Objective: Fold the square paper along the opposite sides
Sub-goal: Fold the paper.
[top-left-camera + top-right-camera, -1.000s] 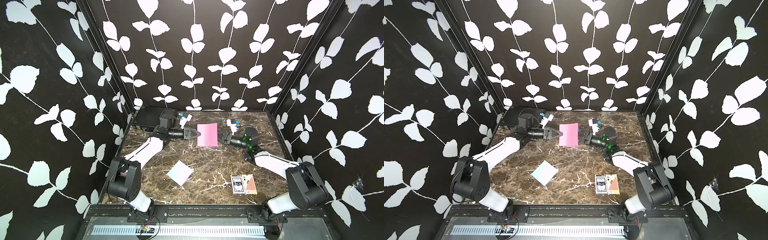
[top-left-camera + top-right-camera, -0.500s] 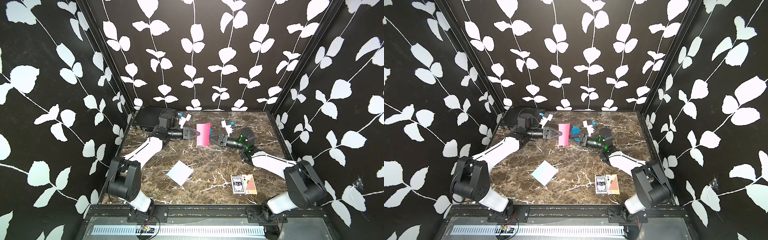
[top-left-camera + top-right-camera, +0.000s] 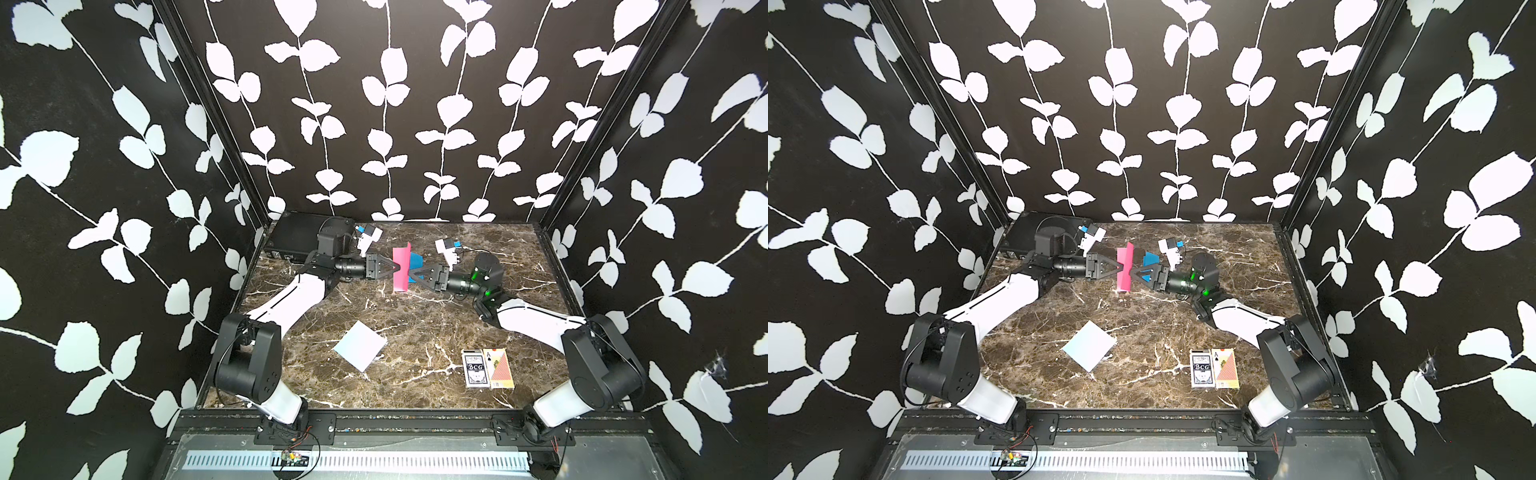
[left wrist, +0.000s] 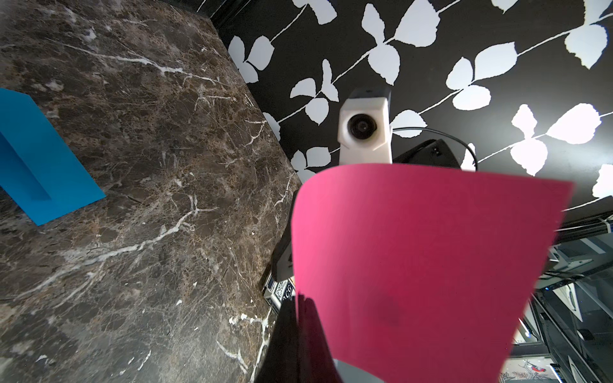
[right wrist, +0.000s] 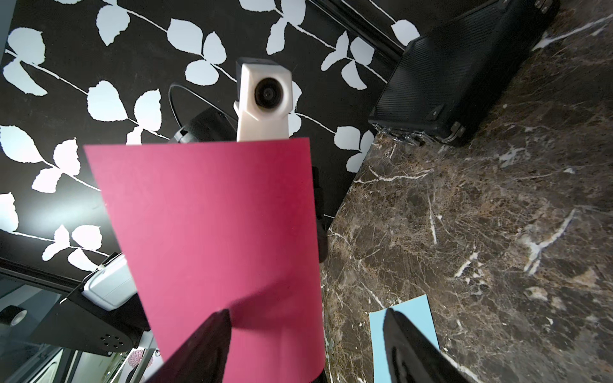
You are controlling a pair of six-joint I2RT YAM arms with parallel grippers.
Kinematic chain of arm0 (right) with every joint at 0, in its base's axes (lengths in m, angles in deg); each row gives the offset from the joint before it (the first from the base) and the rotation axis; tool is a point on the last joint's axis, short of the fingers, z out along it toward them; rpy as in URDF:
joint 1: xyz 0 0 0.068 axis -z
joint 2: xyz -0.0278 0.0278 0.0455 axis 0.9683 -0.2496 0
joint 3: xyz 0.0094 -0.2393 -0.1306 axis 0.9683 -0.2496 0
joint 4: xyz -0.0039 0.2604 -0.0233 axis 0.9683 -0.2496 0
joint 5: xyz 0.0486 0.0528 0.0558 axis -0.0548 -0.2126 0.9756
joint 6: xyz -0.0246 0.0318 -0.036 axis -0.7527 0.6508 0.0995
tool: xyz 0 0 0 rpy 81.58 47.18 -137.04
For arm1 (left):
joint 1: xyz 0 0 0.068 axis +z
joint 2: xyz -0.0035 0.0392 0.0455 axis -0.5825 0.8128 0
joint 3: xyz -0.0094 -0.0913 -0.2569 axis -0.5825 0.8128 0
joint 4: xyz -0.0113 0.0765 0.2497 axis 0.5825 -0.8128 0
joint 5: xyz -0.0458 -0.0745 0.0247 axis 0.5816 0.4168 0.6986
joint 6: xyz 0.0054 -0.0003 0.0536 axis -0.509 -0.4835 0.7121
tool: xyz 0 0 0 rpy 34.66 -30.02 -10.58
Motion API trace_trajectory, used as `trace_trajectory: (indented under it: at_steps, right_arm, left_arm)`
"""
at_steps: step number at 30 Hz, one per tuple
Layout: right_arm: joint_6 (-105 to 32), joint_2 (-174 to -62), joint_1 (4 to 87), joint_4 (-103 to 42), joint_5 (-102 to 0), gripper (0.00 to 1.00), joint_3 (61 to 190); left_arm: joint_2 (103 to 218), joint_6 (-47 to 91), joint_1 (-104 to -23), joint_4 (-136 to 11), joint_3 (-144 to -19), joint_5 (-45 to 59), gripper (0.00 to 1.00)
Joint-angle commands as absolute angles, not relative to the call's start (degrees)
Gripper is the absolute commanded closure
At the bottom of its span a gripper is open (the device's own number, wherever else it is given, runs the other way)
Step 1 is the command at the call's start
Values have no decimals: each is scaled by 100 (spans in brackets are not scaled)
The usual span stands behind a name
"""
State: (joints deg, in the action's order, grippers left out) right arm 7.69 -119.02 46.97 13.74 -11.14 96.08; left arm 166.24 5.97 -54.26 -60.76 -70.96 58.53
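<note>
We see matt pink paper, a smooth brown marble-look bench, a ribbed black case with metal corners, and a white matt plastic camera housing.

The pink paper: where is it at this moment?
In both top views the pink paper is upright near the back middle of the table, pinched by the left gripper, with a blue sheet just beside it.

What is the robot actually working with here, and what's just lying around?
In use:
pink paper, pinched by the left end effector
right end effector, open next to it

Lying about:
blue paper
pale blue sheet
two card packs
black case
</note>
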Motion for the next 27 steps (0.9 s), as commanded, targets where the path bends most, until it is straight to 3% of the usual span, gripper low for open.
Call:
trace_trajectory:
  at_steps: [1,27]
  right_arm:
    - [820,-11974,4632,1702,-1031,23,9873]
    - [993,-12333,4347,1985,-988,20,10098]
  left_arm:
    - [16404,733,-5392,-6175,-7073,5934,100]
    - [16378,833,-5389,-6289,-7073,5873,100]
